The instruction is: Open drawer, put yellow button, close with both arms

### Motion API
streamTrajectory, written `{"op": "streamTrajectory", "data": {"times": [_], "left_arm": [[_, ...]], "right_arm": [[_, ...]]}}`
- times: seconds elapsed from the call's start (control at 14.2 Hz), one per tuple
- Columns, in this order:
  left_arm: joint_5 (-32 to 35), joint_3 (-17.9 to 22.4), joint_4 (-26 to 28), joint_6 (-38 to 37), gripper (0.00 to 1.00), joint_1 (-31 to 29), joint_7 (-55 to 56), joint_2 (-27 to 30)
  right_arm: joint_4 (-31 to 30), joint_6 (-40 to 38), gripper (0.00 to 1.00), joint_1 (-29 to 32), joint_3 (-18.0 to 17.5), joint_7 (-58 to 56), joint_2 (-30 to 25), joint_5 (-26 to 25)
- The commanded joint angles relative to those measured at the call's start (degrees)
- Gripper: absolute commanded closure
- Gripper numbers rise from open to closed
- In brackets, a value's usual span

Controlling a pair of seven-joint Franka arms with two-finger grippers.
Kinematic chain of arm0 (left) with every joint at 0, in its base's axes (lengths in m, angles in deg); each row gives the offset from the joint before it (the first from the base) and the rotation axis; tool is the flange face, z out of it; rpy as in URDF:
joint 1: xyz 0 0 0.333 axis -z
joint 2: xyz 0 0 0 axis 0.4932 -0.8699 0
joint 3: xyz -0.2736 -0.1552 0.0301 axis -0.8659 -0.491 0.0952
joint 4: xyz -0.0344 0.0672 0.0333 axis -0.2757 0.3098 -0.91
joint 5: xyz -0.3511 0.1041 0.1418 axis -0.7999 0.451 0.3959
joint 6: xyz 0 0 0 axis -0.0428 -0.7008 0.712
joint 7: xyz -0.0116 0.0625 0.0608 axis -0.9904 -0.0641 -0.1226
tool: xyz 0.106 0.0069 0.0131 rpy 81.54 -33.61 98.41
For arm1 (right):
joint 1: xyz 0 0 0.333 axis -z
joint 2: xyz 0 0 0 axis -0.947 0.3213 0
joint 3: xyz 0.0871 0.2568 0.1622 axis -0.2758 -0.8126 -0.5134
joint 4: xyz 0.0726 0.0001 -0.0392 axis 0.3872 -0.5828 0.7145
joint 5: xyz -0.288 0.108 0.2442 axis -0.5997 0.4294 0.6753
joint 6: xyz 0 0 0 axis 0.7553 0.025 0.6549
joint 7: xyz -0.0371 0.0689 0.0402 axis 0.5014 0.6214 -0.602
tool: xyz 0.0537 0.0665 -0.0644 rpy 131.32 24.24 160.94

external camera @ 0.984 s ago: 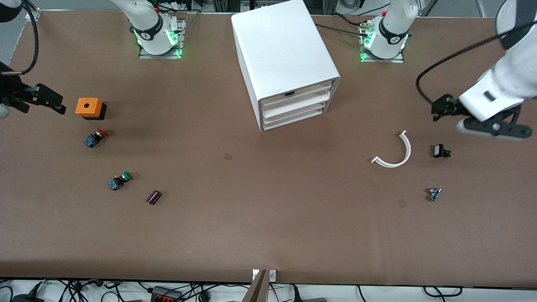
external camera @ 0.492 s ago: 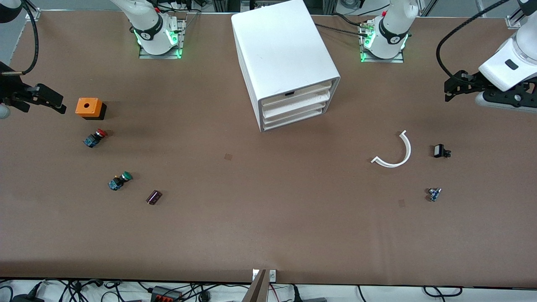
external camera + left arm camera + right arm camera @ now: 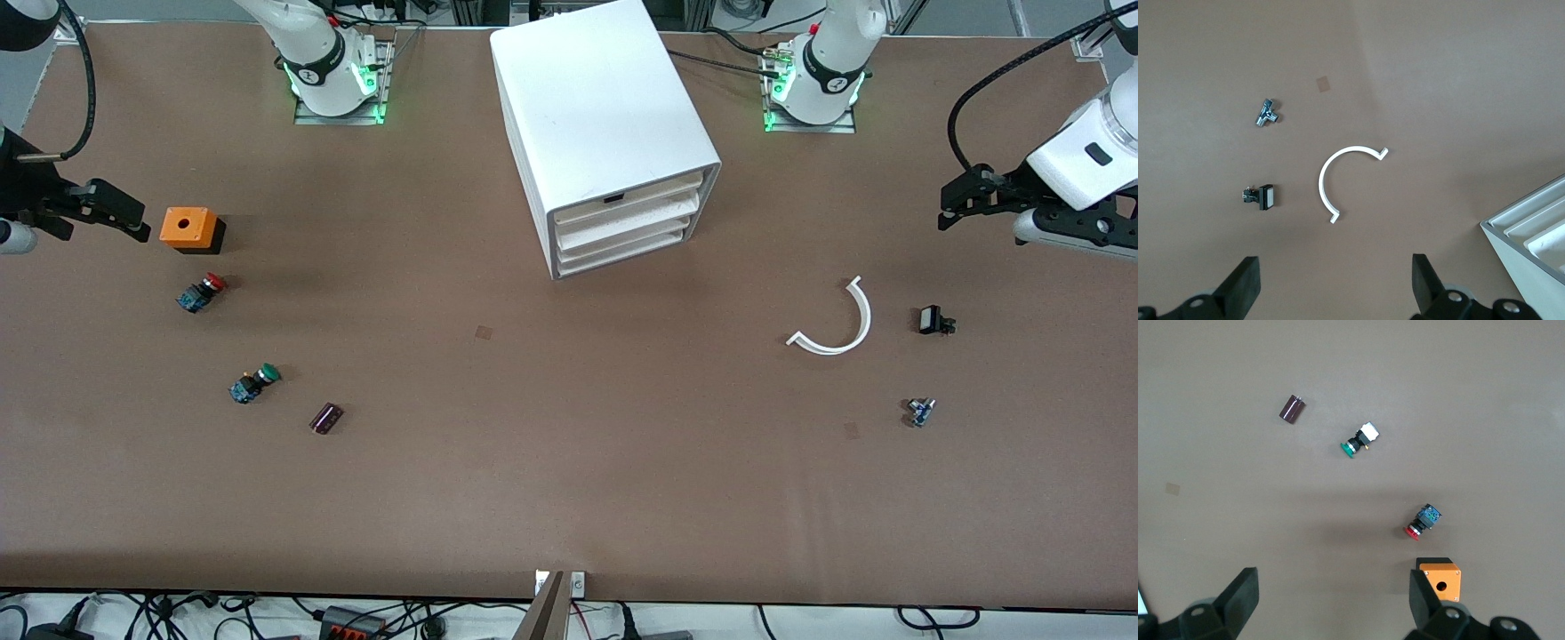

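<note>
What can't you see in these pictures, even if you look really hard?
- No yellow button shows in any view; the closed drawer would hide anything inside it.
- The cabinet is cut off by the left wrist view's edge.
- The right gripper is partly cut off by the front view's edge.

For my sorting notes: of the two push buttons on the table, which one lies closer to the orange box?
The red-capped button lies just beside the orange box. The green-capped button lies nearer to the front camera, by the dark purple cylinder.
</note>
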Motion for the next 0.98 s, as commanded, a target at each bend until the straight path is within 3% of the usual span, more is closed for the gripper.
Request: {"op": "streamTrajectory", "data": {"times": [0.0,0.91], "left_arm": [[-0.9,-0.1,-1.6,-0.7,0.0,0.0,-1.2,-0.6],[0.2,-0.2,-1.6,-0.9,0.0,0.0,-1.2,-0.5]], "right_arm": [[0.6,-1.0,0.0,0.5,-0.4,-0.8,-0.3,-0.5],[-0.2,-3.1,0.0,0.5,0.2,-1.4,-1.5,-0.8]]}}
